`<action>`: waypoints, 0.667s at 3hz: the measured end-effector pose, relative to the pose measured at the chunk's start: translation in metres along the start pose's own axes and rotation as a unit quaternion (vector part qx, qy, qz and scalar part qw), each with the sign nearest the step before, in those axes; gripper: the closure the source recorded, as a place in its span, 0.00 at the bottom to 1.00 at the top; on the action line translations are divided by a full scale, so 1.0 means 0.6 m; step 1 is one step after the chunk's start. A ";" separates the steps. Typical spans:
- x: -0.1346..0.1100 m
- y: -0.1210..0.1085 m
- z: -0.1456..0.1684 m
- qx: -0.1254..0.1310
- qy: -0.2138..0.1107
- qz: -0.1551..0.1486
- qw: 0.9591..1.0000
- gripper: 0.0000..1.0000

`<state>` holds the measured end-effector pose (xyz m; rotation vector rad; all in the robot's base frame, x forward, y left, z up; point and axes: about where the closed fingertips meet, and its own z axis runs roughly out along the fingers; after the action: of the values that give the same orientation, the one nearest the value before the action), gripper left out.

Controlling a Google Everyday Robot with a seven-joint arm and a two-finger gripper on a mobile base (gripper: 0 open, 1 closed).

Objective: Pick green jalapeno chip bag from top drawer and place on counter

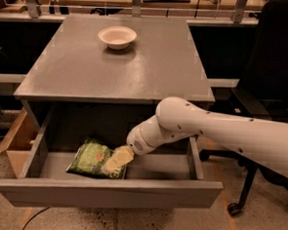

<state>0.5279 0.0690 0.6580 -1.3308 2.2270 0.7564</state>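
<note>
The green jalapeno chip bag (89, 157) lies flat in the left-middle of the open top drawer (110, 193). My white arm reaches in from the right, and my gripper (116, 160) is down inside the drawer, on the bag's right edge. Its pale fingers overlap the bag. The grey counter (152, 63) is above the drawer.
A white bowl (117, 36) stands on the counter near its back. A black office chair (270, 85) is at the right of the cabinet. A cardboard box (13, 140) sits on the floor at the left. A wooden bench runs behind the counter.
</note>
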 end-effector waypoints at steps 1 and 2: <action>0.000 0.009 0.018 -0.013 0.005 -0.002 1.000 0.00; 0.003 0.013 0.030 -0.021 0.009 -0.001 1.000 0.00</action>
<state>0.5216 0.0823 0.6452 -1.3638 2.2345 0.7979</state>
